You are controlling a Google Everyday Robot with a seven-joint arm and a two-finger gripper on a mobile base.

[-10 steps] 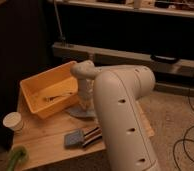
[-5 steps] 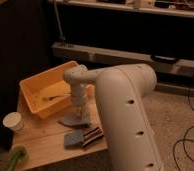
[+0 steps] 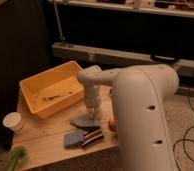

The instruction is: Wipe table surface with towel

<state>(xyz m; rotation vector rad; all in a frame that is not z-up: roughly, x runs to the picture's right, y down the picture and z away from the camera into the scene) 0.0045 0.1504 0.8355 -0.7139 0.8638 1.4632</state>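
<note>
A grey towel (image 3: 84, 122) lies crumpled on the small wooden table (image 3: 45, 142), just in front of the yellow bin. My gripper (image 3: 92, 112) points straight down and is raised off the table at the towel's upper edge, near the table's middle. The big white arm (image 3: 140, 115) fills the right of the view and hides the table's right side.
A yellow plastic bin (image 3: 52, 90) with a utensil inside stands at the table's back left. A white cup (image 3: 13, 121) is at the left edge and a green object (image 3: 16, 159) at the front left corner. A blue-grey sponge (image 3: 73, 139), a dark striped item (image 3: 92, 137) and a small orange object (image 3: 111, 123) lie near the front.
My gripper has moved to the right across the table, and the grey towel has shifted to the right with it.
</note>
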